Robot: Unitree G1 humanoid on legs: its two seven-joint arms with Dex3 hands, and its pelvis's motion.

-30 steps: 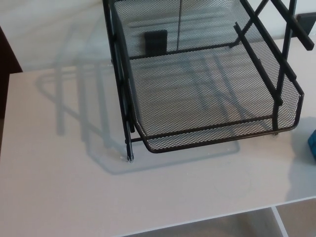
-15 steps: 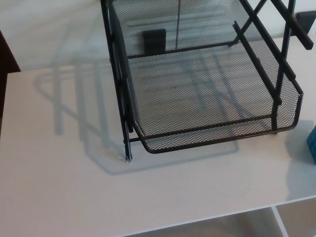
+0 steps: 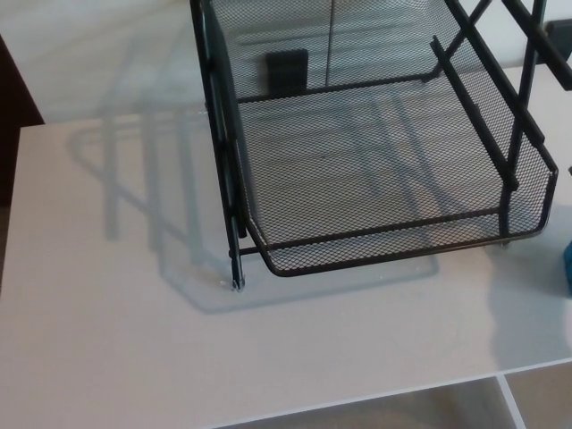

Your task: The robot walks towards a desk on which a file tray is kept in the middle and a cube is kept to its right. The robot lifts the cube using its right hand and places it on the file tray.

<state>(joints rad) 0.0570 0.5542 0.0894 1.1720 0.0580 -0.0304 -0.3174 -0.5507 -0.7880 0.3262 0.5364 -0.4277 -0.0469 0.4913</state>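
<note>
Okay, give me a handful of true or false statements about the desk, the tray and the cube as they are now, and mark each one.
1. The file tray is black wire mesh. True.
2. The blue cube lies inside the tray. False: it is on the desk, outside the tray, cut off by the picture's right edge.
3. The right hand is holding the cube. False: no hand is in view.
4. The desk is white. True.
</note>
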